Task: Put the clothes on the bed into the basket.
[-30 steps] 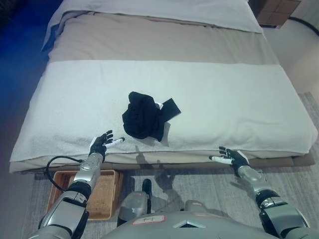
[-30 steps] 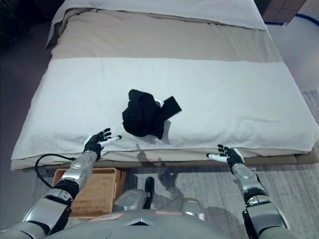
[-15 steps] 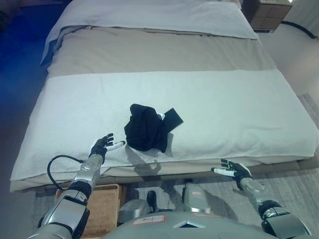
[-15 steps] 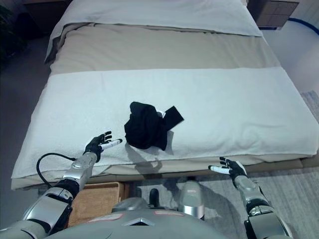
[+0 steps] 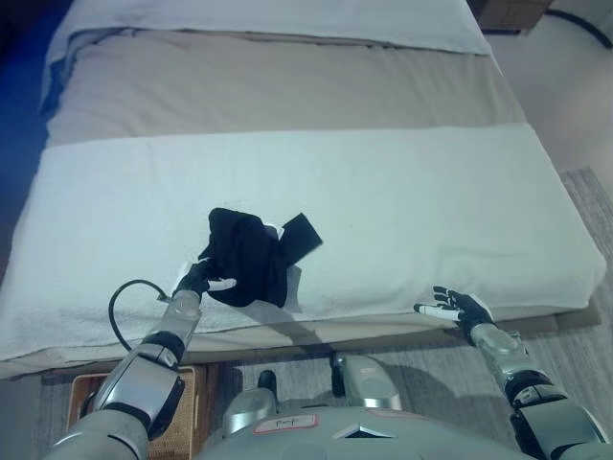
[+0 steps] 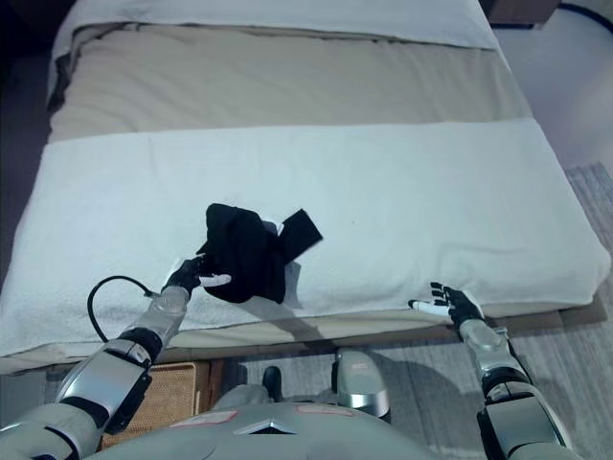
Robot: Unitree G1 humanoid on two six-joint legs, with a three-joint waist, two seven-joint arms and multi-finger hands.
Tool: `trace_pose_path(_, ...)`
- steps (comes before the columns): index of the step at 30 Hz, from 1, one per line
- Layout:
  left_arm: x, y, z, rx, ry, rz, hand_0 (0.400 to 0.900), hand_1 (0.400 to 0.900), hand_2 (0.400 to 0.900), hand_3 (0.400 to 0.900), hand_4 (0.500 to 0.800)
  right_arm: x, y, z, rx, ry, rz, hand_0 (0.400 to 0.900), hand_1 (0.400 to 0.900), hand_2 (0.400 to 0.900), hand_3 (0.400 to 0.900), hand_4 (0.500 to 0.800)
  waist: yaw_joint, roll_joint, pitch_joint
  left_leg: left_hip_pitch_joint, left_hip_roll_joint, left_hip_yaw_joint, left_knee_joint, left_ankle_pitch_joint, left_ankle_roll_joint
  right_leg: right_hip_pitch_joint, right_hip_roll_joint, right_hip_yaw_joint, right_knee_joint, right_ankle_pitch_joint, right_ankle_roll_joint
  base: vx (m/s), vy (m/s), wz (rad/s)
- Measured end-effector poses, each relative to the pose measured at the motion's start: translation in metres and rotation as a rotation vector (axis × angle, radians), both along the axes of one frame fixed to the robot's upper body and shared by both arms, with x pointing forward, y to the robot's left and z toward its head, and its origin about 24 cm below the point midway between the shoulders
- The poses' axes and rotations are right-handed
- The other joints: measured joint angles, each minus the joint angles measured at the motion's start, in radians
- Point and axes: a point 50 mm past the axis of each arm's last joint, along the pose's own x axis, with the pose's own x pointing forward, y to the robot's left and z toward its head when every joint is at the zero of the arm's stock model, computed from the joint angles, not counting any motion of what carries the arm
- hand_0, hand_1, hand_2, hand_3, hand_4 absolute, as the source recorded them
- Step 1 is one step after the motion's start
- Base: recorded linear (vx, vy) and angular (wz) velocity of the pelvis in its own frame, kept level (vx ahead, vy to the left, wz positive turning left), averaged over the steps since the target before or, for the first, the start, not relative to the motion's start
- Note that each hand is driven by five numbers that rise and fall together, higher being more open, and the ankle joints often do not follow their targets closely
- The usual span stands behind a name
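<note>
On the bed (image 5: 431,192), black clothes (image 5: 247,254) touching the left robot hand (image 5: 198,279), fingers relaxed, ungrasped.

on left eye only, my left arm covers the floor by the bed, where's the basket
Observer: The right eye view shows more of it. The woven basket sits on the floor by the near edge of the bed, below the left arm. Only weave shows inside.
Operator: left hand got the clothes yet
Observer: No. In that view the left hand lies at the left edge of the black clothes, fingers straight, one white tip against the cloth, nothing gripped.
</note>
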Motion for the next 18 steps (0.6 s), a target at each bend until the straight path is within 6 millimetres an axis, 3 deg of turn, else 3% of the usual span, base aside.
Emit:
trace_pose_path(5, 0.023, 0.017, 0.027, 0.089, -0.07, 0.073, 0.9, 0.9, 0.9, 0.9, 0.8, 0.017, 0.019, 0.006, 0.018, -0.05, 0.103, 0.9, 0.9, 0.9, 0.9, 0.8, -0.026, -0.028, 0.046, -0.094, 0.004, 0.029, 0.046, -0.012, -0.022, -0.101, 0.016, 0.033, 0.029, 0.001, -0.001, -0.11, -0.032, -0.24)
trace_pose_path(10, 0.041, 0.042, 0.061, 0.205, -0.15, 0.155, 0.9, 0.9, 0.9, 0.9, 0.8, 0.04, 0.037, 0.028, 0.047, -0.179, 0.207, 0.9, 0.9, 0.9, 0.9, 0.8, -0.061, -0.047, 0.098, -0.181, 0.022, 0.048, 0.102, -0.034, -0.043, -0.177, 0.04, 0.051, 0.04, 0.001, -0.001, -0.1, -0.044, -0.11)
trace_pose_path(14, 0.051, 0.066, 0.094, 0.319, -0.222, 0.217, 0.9, 0.9, 0.9, 0.9, 0.8, 0.058, 0.043, 0.057, 0.054, -0.311, 0.293, 0.9, 0.9, 0.9, 0.9, 0.8, -0.079, -0.063, 0.119, -0.267, 0.036, 0.058, 0.145, -0.045, -0.058, -0.25, 0.055, 0.053, 0.051, 0.001, -0.001, -0.13, -0.047, -0.02)
trace_pose_path(18, 0.068, 0.081, 0.139, 0.405, -0.334, 0.269, 0.9, 0.9, 0.9, 0.9, 0.8, 0.071, 0.039, 0.091, 0.008, -0.43, 0.372, 0.9, 0.9, 0.9, 0.9, 0.8, -0.083, -0.082, 0.163, -0.389, 0.044, 0.048, 0.232, -0.063, -0.081, -0.336, 0.063, 0.05, 0.068, -0.001, -0.004, -0.13, -0.046, 0.1)
